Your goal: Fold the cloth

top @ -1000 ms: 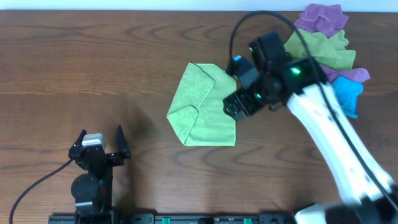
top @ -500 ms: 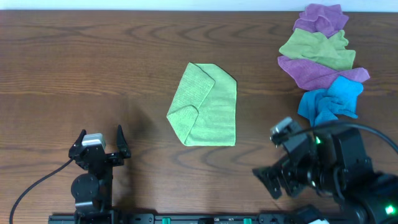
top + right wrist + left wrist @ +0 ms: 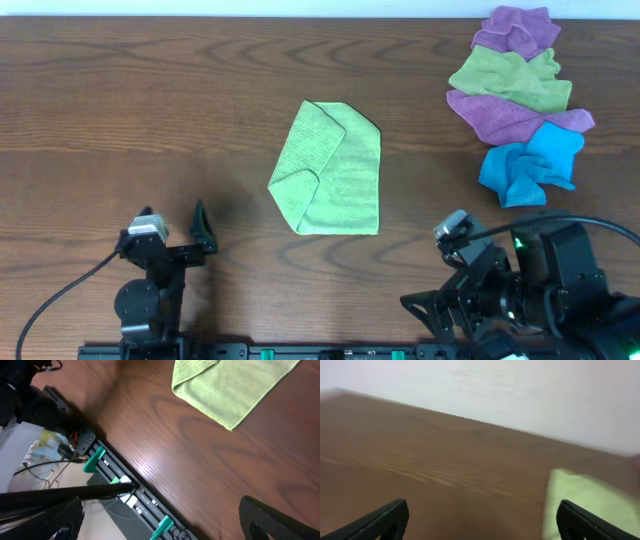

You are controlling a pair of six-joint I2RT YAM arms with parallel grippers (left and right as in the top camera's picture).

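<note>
The lime-green cloth (image 3: pixel 330 170) lies folded into a rough pentagon at the middle of the wooden table, with a flap turned over on its left side. Nothing is touching it. My left gripper (image 3: pixel 171 222) stands open near the front left edge, well short of the cloth. In the left wrist view the cloth (image 3: pixel 590 500) shows blurred at the right, beyond the open gripper (image 3: pixel 482 521). My right gripper (image 3: pixel 433 268) is open at the front right, off the cloth. In the right wrist view the cloth (image 3: pixel 235 390) lies ahead of the empty gripper (image 3: pixel 165 522).
A heap of cloths sits at the back right: purple (image 3: pixel 515 30), olive green (image 3: pixel 510 80) and bright blue (image 3: pixel 530 165). A black rail with green clips (image 3: pixel 125 480) runs along the table's front edge, with cables below it.
My right arm has pulled back from the cloth's right edge to the front right of the table, leaving the cloth lying still. The left gripper has shifted slightly.
</note>
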